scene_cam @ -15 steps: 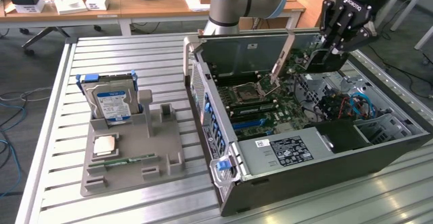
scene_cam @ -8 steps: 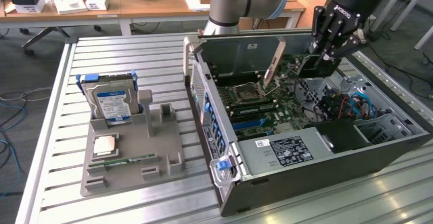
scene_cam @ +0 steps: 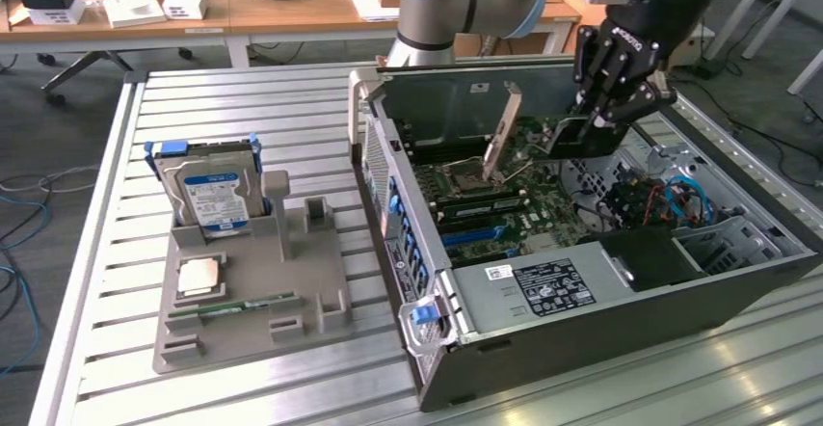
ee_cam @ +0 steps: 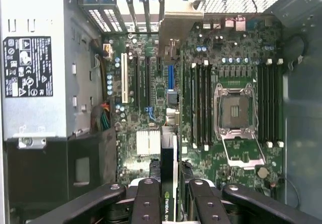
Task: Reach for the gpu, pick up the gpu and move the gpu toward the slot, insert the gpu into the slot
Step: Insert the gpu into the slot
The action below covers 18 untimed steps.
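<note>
My black gripper (scene_cam: 589,125) reaches down into the open computer case, shut on the gpu (scene_cam: 564,143). The card's pale end bracket (scene_cam: 504,127) stands tilted above the green motherboard (scene_cam: 534,216). In the wrist view the gpu (ee_cam: 168,158) appears edge-on between my fingers (ee_cam: 147,204), with the gripper (ee_cam: 171,201) closed on its green-labelled end and the bracket (ee_cam: 180,17) at the far end. The card hangs over the board, in line with the blue slot (ee_cam: 170,80). I cannot tell whether its edge touches the slot.
Beside the blue slot lie black and white card connectors (ee_cam: 124,78), memory sockets (ee_cam: 201,103) and the open CPU socket (ee_cam: 236,110). The power supply (scene_cam: 541,286) fills the case's near end. Outside the case, a grey fixture (scene_cam: 289,281) holds a hard drive (scene_cam: 212,195).
</note>
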Tool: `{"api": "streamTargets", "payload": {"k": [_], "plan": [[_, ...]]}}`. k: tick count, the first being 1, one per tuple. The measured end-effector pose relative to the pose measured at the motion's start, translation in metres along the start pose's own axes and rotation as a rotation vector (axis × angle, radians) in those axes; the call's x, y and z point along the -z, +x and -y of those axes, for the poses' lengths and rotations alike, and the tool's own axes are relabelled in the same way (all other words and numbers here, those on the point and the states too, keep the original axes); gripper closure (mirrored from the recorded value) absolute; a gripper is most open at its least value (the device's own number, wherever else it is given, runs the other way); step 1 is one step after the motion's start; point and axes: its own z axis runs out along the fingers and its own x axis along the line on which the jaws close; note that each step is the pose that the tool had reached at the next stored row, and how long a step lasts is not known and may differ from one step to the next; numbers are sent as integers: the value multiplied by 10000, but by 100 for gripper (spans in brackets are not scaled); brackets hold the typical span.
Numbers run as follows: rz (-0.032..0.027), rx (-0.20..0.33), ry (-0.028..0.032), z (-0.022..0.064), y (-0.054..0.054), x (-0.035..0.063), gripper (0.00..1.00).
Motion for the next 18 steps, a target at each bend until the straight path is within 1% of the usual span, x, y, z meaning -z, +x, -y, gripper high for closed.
{"api": "streamTargets", "payload": {"k": [6, 7, 13, 16, 18], "plan": [[0, 0, 0, -113, 7, -113, 74], [2, 1, 1, -118, 8, -130, 74], [0, 1, 1, -118, 8, -136, 74], [43, 4, -1, -116, 9, -186, 74], [88, 5, -3, -120, 10, -217, 74]]}}
